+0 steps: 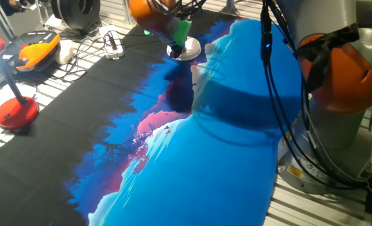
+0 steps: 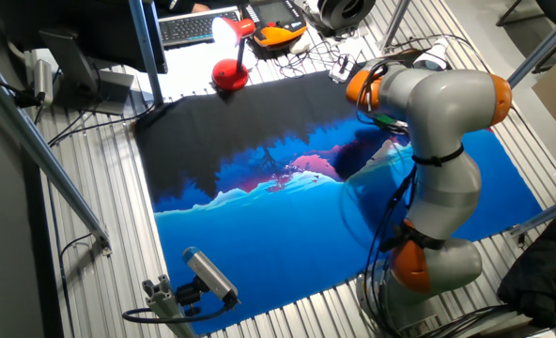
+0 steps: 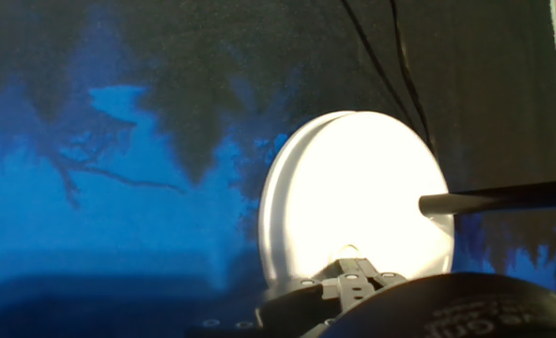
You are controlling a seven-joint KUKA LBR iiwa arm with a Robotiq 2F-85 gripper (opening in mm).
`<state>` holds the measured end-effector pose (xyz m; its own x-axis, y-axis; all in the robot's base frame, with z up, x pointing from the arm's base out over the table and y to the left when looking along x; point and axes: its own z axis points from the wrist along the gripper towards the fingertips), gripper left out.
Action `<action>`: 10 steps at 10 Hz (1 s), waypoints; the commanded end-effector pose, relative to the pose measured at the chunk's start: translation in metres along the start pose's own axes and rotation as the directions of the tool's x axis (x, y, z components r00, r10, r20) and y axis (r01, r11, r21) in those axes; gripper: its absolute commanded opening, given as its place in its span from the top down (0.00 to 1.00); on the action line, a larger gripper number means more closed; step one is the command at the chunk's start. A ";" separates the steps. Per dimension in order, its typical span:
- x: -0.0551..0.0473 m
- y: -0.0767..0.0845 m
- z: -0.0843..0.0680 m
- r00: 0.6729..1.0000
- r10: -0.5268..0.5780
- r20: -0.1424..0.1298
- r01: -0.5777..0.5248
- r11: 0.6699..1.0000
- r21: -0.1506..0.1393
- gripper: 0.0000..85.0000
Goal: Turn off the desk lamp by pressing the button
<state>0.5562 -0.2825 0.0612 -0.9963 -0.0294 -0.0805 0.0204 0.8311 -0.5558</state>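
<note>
With my tool (image 3: 353, 274) directly over the desk lamp (image 3: 353, 202) disc, fingers shut, I should press straight down, clear of the pole (image 3: 499, 198).

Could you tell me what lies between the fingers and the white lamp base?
Nothing shows between them. In the hand view the gripper sits right over the white base; only the lamp's dark pole crosses off to the side.
</note>
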 end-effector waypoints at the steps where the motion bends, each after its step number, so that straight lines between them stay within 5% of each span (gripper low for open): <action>1: 0.000 0.000 -0.004 1.000 -0.005 -0.007 0.005 1.000 -0.022 1.00; 6: 0.007 0.021 -0.031 0.999 0.022 -0.049 -0.024 0.999 -0.028 1.00; 10: 0.016 0.052 -0.055 0.993 0.072 -0.090 -0.078 0.995 -0.066 1.00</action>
<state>0.5352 -0.2105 0.0771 -0.9954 0.0851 -0.0428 0.0952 0.8661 -0.4908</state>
